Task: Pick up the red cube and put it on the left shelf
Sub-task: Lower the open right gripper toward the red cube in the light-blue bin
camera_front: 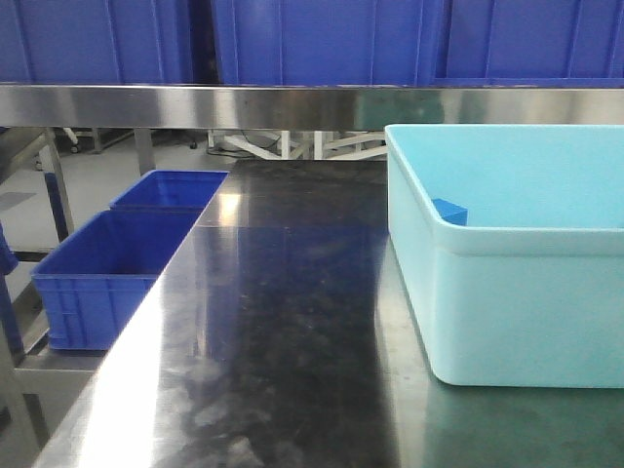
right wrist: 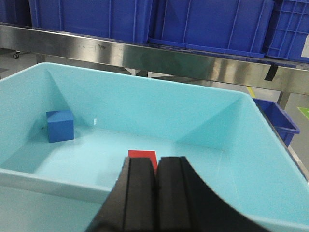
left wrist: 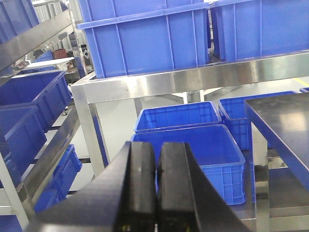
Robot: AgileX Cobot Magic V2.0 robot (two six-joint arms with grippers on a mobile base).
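Front view: the dark-topped steel table lies bare across the centre and lower left of the frame, open as far as the stainless-steel rack tier, whose flat front rail spans the upper frame. Large blue ribbed crates stand side by side along that tier. The pale turquoise plastic tub blocks the right side of the table; its walls are high and its top is open. Two open blue crates sit below table level at left.

Right wrist view: inside the tub, the small blue block at left and the small orange-red cube at centre lie well apart, with bare floor between them.
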